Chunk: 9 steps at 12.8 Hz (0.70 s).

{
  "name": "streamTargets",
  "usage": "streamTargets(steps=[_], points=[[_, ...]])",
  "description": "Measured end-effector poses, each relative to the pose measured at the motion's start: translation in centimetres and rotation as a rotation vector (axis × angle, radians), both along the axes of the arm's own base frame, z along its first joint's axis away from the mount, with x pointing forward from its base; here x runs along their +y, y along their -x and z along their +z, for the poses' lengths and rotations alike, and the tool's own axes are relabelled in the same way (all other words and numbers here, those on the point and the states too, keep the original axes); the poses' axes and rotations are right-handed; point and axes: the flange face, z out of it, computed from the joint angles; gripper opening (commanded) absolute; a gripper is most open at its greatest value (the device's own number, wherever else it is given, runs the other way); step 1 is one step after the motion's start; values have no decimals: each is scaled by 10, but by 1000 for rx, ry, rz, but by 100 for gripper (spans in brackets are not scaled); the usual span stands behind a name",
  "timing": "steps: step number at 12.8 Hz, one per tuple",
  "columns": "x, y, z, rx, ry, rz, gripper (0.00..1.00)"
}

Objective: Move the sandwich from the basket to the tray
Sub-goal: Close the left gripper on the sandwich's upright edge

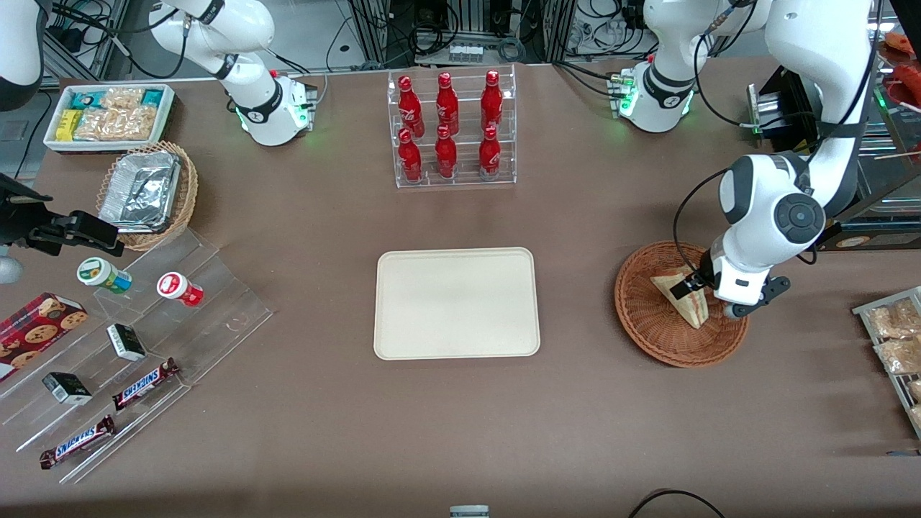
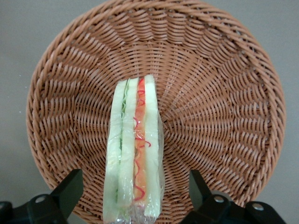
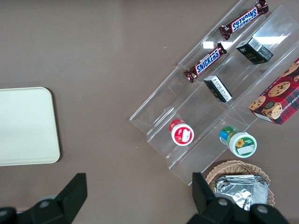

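Note:
The sandwich (image 1: 682,295) stands on edge in the reddish-brown wicker basket (image 1: 647,327), toward the working arm's end of the table. In the left wrist view the sandwich (image 2: 135,154) shows pale bread with green, orange and red filling, wrapped in clear film, on the basket (image 2: 219,93) floor. My left gripper (image 1: 709,298) is above the basket, and it (image 2: 134,176) is open, one black finger (image 2: 70,186) on each side of the sandwich with a gap on both sides. The cream tray (image 1: 456,302) lies flat at the table's middle, bare.
A clear rack of red bottles (image 1: 452,129) stands farther from the front camera than the tray. Toward the parked arm's end are a white snack bin (image 1: 108,115), a tan basket with foil containers (image 1: 147,191) and an acrylic stand with candy bars (image 1: 144,385). Packets (image 1: 896,338) lie near the basket.

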Motion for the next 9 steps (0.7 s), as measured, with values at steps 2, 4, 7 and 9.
streamTargets(steps=[2, 4, 7, 9], points=[[-2, 1, -9, 13, -2, 4, 91], [-2, 3, -19, 33, -4, 22, 62], [-2, 5, -32, 55, -8, 44, 5], [-3, 6, -38, 66, -10, 45, 0]])
